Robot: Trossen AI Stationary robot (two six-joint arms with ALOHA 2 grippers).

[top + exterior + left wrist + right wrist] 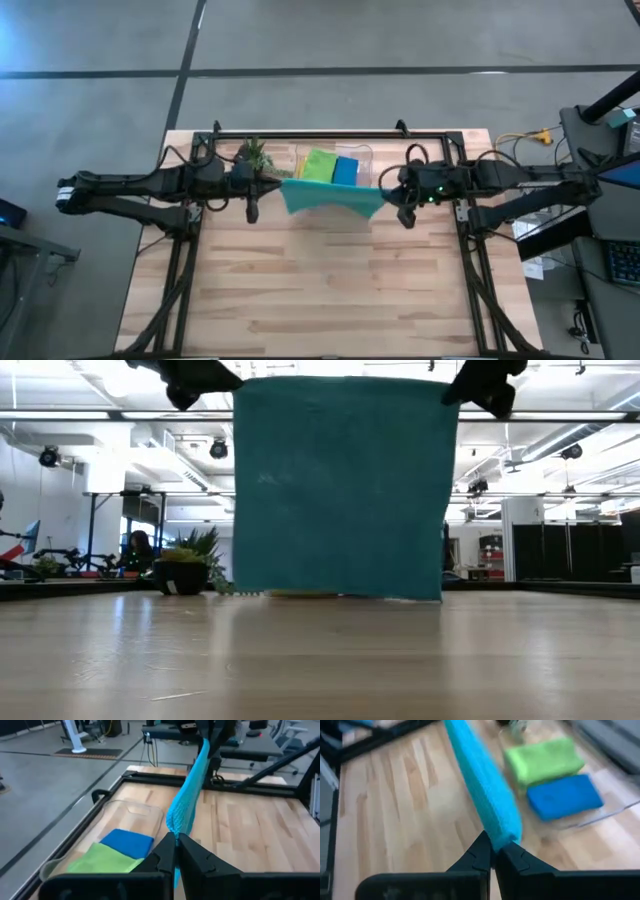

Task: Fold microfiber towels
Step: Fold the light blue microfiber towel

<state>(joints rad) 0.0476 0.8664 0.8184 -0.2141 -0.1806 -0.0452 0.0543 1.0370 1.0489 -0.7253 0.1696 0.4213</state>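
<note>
Overhead, the wooden table (330, 290) spreads beneath me as I hold the teal towel (332, 197) stretched in the air between my two arms, toward twelve o'clock of the tabletop's centre. Seen level across the table, the towel (340, 490) hangs as a flat sheet, its lower edge just at the wood. My left gripper (176, 840), at nine o'clock from the cloth, has its jaws pinched shut on one top corner; my right gripper (492, 848), at three o'clock, is clamped on the other. Just past the towel, at twelve o'clock, sits the clear plastic bin (362, 152), with the lime green towel (319, 166) and the blue towel (346, 170) lying folded side by side in it. A small potted plant (252, 155) stands at the bin's nine o'clock.
</note>
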